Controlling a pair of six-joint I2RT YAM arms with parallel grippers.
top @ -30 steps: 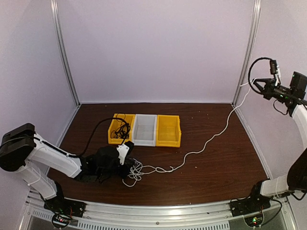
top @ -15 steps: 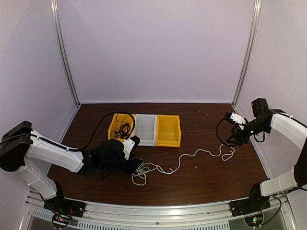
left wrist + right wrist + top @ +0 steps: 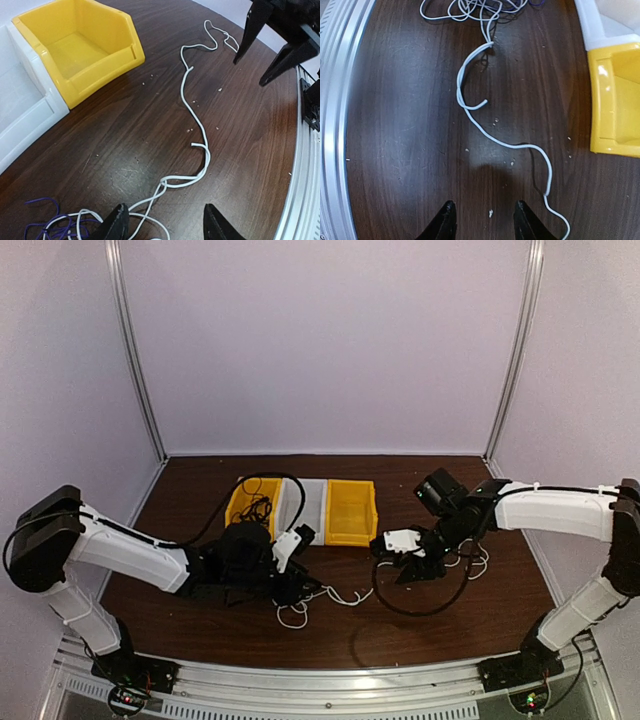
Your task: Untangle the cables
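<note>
The white cable (image 3: 343, 595) lies slack on the dark table, running from a tangle (image 3: 475, 7) near my left gripper (image 3: 303, 590) towards my right gripper (image 3: 397, 566). In the left wrist view the white cable (image 3: 197, 120) passes between the open fingers of the left gripper (image 3: 165, 226), close to the left finger, with a purple cable (image 3: 42, 227) looped beside it. My right gripper (image 3: 482, 221) hovers open over bare wood, and the white cable (image 3: 490, 138) curves past ahead of it. More black cables (image 3: 256, 510) sit in the left yellow bin (image 3: 238, 505).
Three bins stand in a row at mid-table: yellow, white (image 3: 305, 502) and yellow (image 3: 352, 512). The metal rail (image 3: 337, 100) at the table's near edge runs along the right wrist view's left side. Walls close in the back and sides.
The right arm swung down from high on the right to mid-table and released the white cable, which dropped slack. The left gripper opened and shifted right.
</note>
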